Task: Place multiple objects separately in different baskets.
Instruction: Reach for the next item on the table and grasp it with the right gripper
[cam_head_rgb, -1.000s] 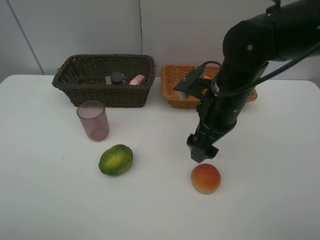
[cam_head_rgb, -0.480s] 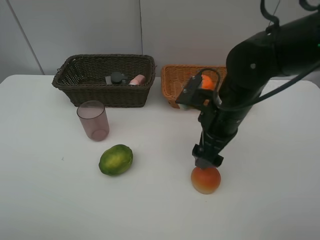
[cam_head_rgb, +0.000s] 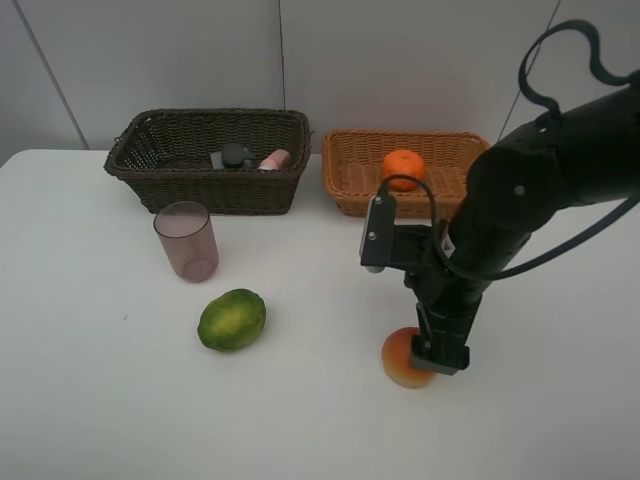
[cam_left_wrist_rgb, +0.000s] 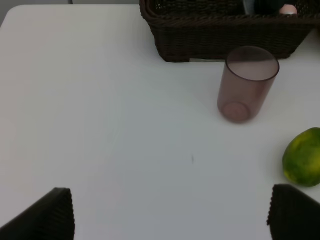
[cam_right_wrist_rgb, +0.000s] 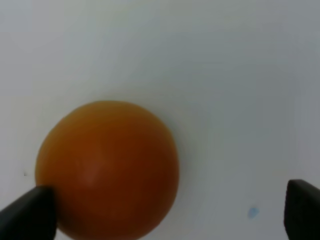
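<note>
Right end effector (cam_right_wrist_rgb: 167, 215) over round red-orange fruit (cam_right_wrist_rgb: 107, 170)
I keep it spread wide; the fruit sits off-centre, close by one fingertip.

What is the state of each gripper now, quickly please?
Left gripper: open, holding nothing.
Right gripper: open, with the red-orange fruit below one fingertip, not gripped.

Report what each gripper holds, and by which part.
Nothing is held. The right gripper stands open above and beside the red-orange fruit, not closed on it; the left gripper hangs open over the table.
</note>
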